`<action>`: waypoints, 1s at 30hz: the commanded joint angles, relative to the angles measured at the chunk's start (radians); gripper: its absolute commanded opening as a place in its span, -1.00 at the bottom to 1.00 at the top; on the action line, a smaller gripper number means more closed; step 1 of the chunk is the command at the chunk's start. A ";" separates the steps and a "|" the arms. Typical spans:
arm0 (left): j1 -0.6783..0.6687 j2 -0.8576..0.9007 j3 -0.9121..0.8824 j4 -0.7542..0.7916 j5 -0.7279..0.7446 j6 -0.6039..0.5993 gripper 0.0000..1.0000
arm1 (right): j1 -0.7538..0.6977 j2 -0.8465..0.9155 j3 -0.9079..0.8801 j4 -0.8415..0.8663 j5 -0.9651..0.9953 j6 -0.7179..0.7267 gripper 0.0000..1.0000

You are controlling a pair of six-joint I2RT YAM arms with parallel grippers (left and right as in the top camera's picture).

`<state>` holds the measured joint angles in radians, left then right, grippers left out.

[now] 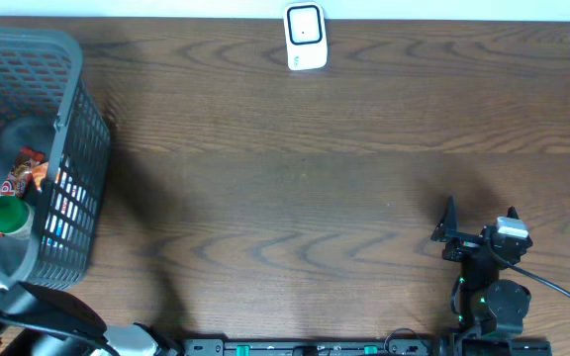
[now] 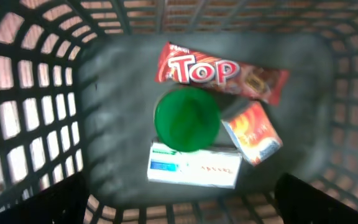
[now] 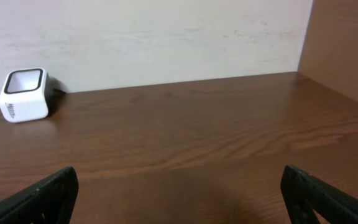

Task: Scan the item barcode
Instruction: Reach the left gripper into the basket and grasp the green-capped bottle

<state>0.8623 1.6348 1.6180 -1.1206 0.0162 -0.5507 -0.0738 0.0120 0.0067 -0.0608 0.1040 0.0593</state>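
- Basket (image 1: 77, 129) on the surface's (image 1: 315, 178) left end — scanner (image 1: 305, 38) at the far edge, centre.
- In the basket: bar (image 2: 219, 73) behind the container (image 2: 187, 119), box (image 2: 194, 168) right of it, packet (image 2: 253, 134) beside.

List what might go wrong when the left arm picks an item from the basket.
The green lid overlaps the white box beside the orange packet, so the open left gripper may pinch two things. The Top wrapper lies flat and could slip. The scanner stands far across the table from the basket; a weak grip might drop the item.
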 commanded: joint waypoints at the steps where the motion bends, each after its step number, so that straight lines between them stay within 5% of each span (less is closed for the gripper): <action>1: 0.000 0.006 -0.078 0.061 -0.036 -0.008 0.93 | -0.001 -0.005 -0.001 -0.004 -0.001 -0.012 0.98; 17: -0.003 0.031 -0.229 0.262 -0.032 -0.008 0.96 | -0.001 -0.005 -0.001 -0.004 -0.001 -0.012 0.98; 30: -0.004 0.246 -0.229 0.289 -0.029 -0.004 0.96 | -0.001 -0.005 -0.001 -0.004 -0.002 -0.012 0.98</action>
<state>0.8612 1.8534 1.3941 -0.8349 -0.0029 -0.5533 -0.0738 0.0120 0.0067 -0.0612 0.1040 0.0593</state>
